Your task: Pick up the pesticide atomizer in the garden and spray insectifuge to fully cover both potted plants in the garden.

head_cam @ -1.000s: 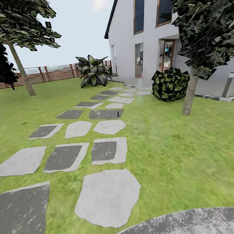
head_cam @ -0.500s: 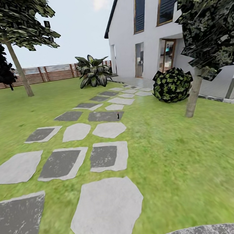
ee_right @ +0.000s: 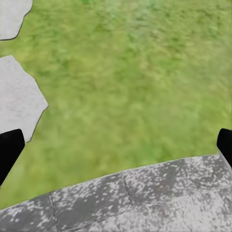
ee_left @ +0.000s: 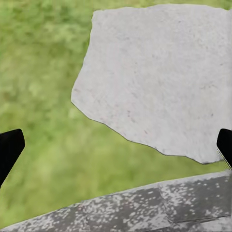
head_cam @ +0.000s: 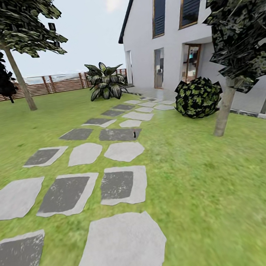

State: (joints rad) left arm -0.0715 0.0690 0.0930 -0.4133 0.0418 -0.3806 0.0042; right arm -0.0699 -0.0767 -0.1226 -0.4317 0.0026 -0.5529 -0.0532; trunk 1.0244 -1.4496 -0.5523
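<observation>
Across the lawn [head_cam: 203, 191] your view has advanced along the stepping stones [head_cam: 117, 183]; both grippers [ee_left: 116, 150] [ee_right: 116, 150] ride spread, empty, atomizer unlocated.

garden: we see a green lawn [head_cam: 210, 174], open and flat, reaching back to a brown slatted fence [head_cam: 59, 84].
stepping stones [head_cam: 123, 184]: pale and dark grey slabs, flat in the grass, in a loose path towards the house.
patio: in the left wrist view, a curved speckled grey stone edge [ee_left: 145, 212] meets the grass.
small object [head_cam: 134, 135]: upright on a dark slab; too small for us to identify.
</observation>
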